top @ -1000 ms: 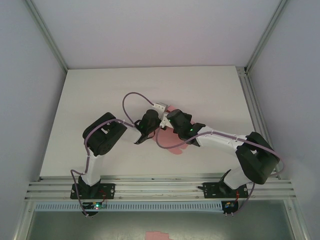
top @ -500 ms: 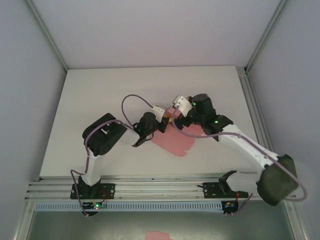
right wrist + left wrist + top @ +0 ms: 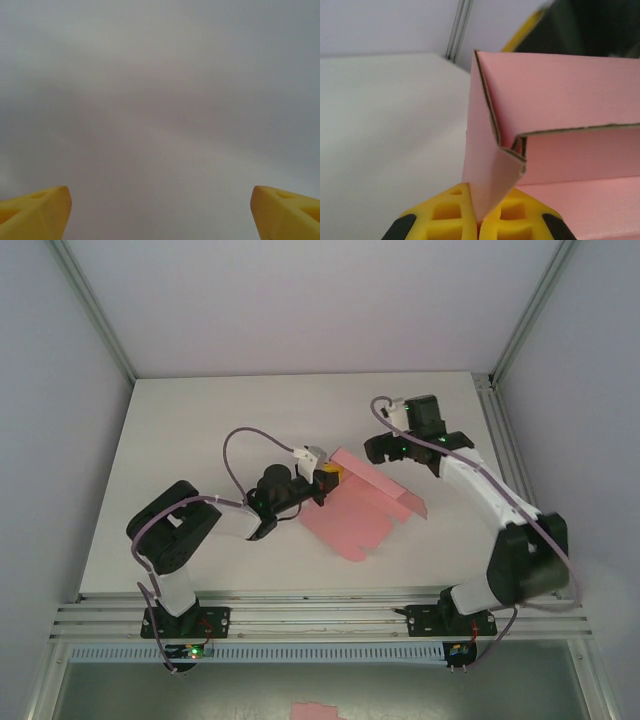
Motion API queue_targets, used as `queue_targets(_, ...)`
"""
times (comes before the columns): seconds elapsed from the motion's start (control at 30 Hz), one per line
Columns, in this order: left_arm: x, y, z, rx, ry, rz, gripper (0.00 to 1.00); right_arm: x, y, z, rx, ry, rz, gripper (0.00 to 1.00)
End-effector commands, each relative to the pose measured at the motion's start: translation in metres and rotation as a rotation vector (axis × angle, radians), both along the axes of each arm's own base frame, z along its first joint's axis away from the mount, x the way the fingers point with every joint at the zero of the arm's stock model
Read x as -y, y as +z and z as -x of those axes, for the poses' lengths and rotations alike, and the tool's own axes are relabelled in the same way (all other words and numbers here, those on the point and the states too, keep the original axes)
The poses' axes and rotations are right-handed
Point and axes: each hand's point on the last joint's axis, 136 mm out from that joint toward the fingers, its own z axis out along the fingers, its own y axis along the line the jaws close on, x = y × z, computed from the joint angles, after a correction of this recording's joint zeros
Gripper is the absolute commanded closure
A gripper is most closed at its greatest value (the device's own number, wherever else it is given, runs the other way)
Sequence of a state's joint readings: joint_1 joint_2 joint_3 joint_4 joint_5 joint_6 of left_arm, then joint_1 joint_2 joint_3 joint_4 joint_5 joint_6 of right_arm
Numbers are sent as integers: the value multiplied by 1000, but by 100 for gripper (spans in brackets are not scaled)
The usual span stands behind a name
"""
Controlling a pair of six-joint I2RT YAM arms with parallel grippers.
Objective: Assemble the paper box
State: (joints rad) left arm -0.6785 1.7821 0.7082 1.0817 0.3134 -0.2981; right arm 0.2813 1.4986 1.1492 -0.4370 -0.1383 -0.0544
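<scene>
Left wrist view: the left gripper [image 3: 479, 220] has its yellow fingers pressed together on a corner flap of the paper box [image 3: 560, 95], pinching the thin pink card between them. Beyond the pinch, one wall of the box stands folded upright, with a creased tab at its corner. The pinch likely anchors the card while other walls are raised. From above, the box lies partly folded near the middle of the white table [image 3: 190, 430], its far wall lifted and its near panel flat. Right wrist view: the right gripper [image 3: 160, 212] has its fingers spread wide, holding nothing, facing a blank grey wall. It hovers to the far right of the box, apart from it, probably free to approach another flap.
</scene>
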Motion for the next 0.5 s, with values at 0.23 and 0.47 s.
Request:
queue_targets(0.23, -23, 14, -63, -113, 342, -40, 100, -73, -6, 48, -124, 221, -57, 9)
queue_targets(0.47, -27, 18, -80, -117, 521, -86, 100, -114, -1, 63, -152, 350, -185, 10)
